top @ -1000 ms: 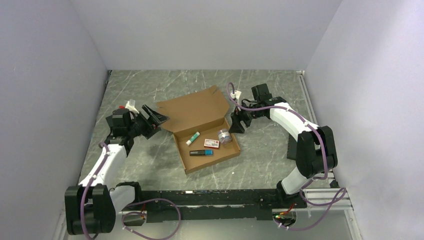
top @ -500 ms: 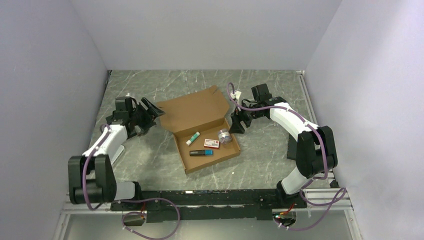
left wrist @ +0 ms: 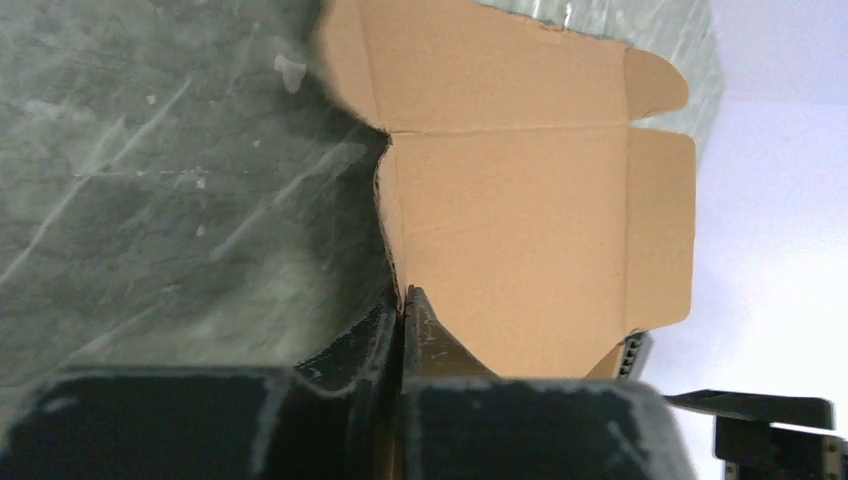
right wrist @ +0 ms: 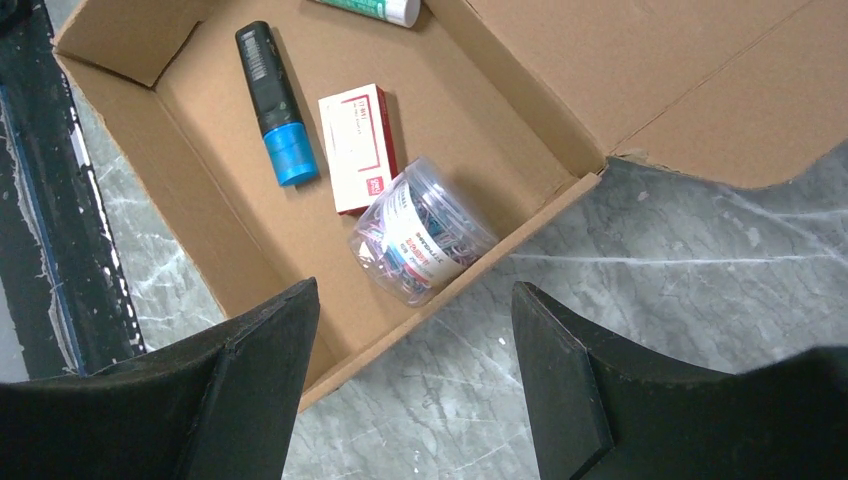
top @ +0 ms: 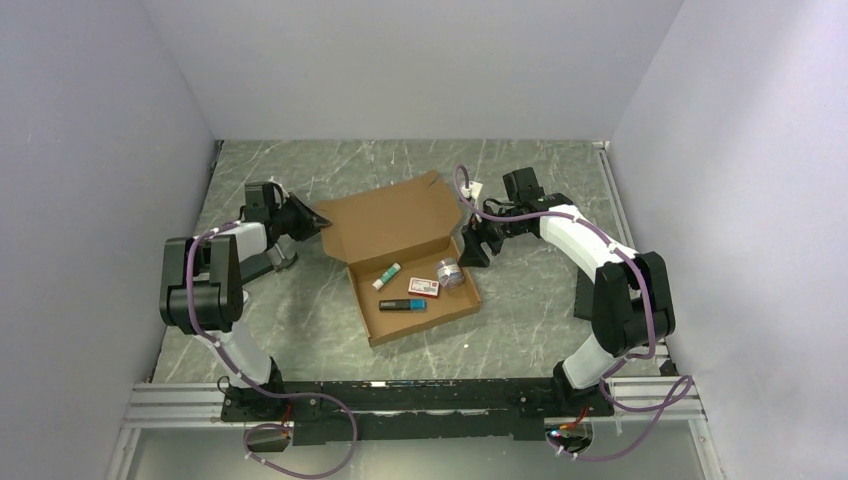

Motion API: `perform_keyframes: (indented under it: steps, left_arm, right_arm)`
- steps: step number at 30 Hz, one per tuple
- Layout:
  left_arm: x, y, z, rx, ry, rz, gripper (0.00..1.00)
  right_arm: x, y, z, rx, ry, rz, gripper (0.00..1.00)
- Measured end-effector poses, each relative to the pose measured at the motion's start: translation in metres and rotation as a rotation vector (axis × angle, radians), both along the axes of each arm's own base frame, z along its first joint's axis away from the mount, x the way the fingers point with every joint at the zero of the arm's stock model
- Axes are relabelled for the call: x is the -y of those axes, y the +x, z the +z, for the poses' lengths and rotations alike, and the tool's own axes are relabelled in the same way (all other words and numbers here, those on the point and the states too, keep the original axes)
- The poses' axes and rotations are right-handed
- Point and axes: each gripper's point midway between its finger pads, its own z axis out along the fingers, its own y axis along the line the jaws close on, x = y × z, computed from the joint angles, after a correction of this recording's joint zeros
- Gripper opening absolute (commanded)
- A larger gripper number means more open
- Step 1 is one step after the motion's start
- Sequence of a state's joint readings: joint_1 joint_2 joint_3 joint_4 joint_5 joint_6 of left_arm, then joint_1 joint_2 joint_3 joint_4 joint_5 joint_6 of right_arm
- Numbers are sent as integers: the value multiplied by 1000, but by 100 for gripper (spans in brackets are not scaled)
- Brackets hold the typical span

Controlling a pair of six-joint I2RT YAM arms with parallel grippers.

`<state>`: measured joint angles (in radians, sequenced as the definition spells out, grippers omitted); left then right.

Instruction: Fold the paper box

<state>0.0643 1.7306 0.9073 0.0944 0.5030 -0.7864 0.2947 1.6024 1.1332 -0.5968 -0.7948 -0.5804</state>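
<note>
The left gripper (top: 318, 220) has its two black fingers (left wrist: 345, 350) pressed together on the plain brown corrugated cardboard paper box (top: 390, 220). They pinch the left edge of the box's open lid panel, and the cardboard rim runs straight in between them. That lid spreads back from the box's far side, with small rounded flaps at its ends.

The right gripper (top: 472, 248) hangs over the box's right wall, its jaws spread wide with nothing between them.

In the box's shallow tray, a clear plastic jar of coloured clips (right wrist: 425, 230) lies against the right wall. Beside it lies a small red-and-white carton (right wrist: 358, 148). A black marker with a blue cap (right wrist: 272, 105) lies towards the front wall, and a green-and-white tube (top: 386, 277) lies towards the lid's fold.

The box rests on a grey marbled table (top: 300, 310).
</note>
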Motion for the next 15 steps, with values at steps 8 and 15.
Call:
perform_keyframes:
  steps: [8,15]
  left_arm:
    - [1,10,6,62,4,-20,0]
    - [1,13,24,221,43,-52,0]
  right_arm:
    - [-1,0,5,-1,20,6,74]
    - [16,16,29,-15,104,-92,85]
